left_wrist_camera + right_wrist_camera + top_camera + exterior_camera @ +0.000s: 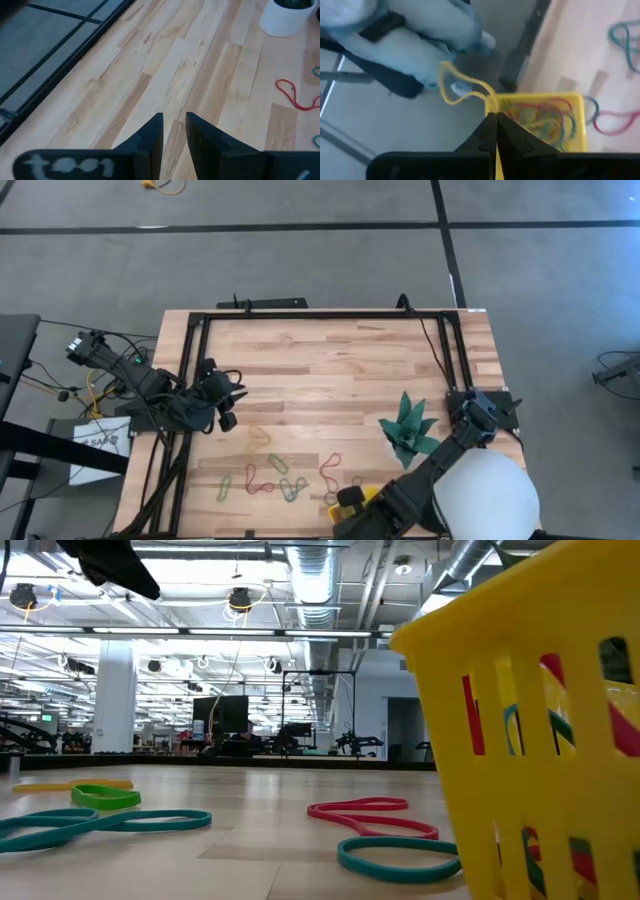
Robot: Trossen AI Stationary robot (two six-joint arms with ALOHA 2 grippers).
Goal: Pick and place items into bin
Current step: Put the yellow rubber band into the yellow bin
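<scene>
- Overhead, a grey floor (300, 250) crossed by dark seams is seen around the desk; in the low view a bright hall with ceiling ducts (330, 580) and distant machines is shown beyond it.
- A pale plank desk (330, 370) framed by black rails is laid out under both arms.
- A big white sphere (488, 495) is set at the near right corner, with a green potted plant (408, 430) just beside it.
- The yellow bin (540, 120), at the near edge, is already holding several loops.
- Loose loops (270, 475) in red, green, yellow and blue are scattered left of the bin.
- The right hand (496, 120) is closed on a yellow loop (462, 87) above the bin's edge.
- The left hand (174, 125) is held slightly parted, gripping nothing, over bare wood well apart from the bin.
</scene>
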